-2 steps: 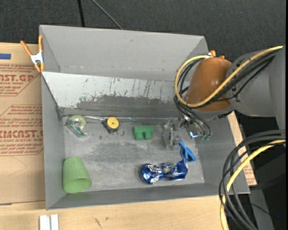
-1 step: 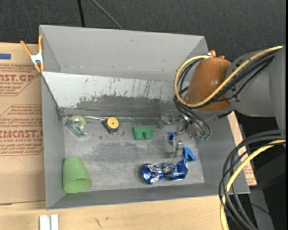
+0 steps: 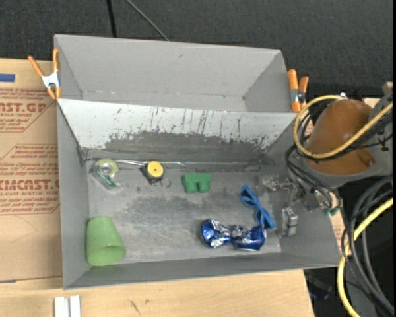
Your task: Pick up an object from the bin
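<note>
Cutting off the arm (image 3: 386, 121) at the right edge. Hiding part of its orange cover (image 3: 336, 131) behind yellow cables (image 3: 298, 134). Blurring the end effector (image 3: 289, 222) into the bin (image 3: 171, 78) wall. Leaving the clear thing (image 3: 106, 172) at back left too small to name.

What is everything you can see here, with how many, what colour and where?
cup: one, light green, near-left corner
ring: one, clear, far left by the back wall
round piece: one, yellow, right of the ring
block: one, green, middle, near the back wall
strip: one, blue, right side
crumpled wrapper: one, shiny blue, near side, below the strip
bin: one, grey metal, holds all these
gripper: one, grey, bin's right end, beside the strip
arm: one, orange cover, yellow cables, right of the bin
</note>
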### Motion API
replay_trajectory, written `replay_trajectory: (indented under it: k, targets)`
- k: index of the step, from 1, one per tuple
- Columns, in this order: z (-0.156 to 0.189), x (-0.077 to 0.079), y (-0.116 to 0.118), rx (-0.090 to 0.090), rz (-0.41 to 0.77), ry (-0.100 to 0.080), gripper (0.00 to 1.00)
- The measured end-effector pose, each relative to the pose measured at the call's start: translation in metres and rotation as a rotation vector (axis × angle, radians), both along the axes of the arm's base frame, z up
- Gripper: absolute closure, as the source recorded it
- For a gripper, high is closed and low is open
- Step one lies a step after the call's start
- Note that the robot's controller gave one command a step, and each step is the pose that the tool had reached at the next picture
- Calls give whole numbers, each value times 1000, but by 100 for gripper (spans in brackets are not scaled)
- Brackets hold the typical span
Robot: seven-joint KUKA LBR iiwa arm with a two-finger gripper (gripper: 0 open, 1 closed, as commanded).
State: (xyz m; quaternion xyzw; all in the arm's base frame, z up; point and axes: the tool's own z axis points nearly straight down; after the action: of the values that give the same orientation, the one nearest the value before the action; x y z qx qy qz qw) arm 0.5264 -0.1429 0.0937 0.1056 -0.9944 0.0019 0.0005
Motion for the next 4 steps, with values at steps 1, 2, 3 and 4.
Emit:
replay_trajectory:
  k: [1,2,3,4]
  targets:
    - [-25,-28,56,7,175,2,0]
    - [-24,-27,54,5,172,0,100]
    - [117,-37,71,3,185,-9,100]
    - [113,-38,71,5,184,-2,0]
